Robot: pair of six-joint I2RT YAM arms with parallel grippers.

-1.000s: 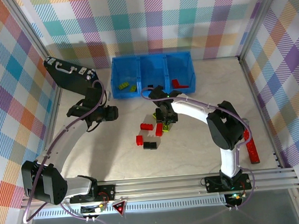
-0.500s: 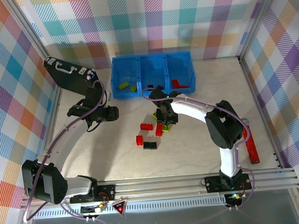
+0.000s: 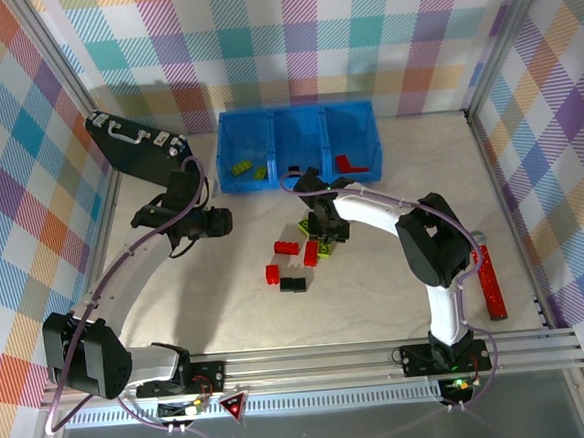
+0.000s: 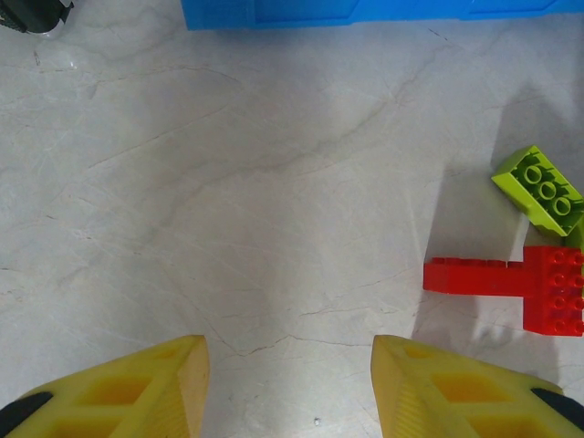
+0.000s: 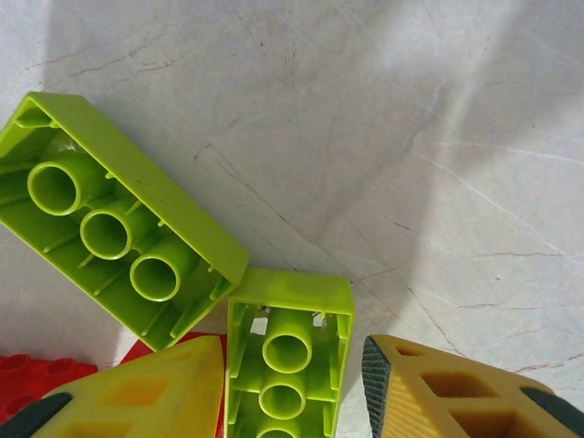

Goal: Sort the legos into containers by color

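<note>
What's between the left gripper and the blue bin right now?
Only bare table: in the left wrist view, nothing lies between the left gripper and the blue bin.

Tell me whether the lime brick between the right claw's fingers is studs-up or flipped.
Flipped: the lime brick between the fingers of the right claw shows its hollow underside and round tubes.

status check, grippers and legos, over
left gripper open, over tabletop. right gripper open, astride upturned lime brick. second lime brick and red brick pressed close beside it.
</note>
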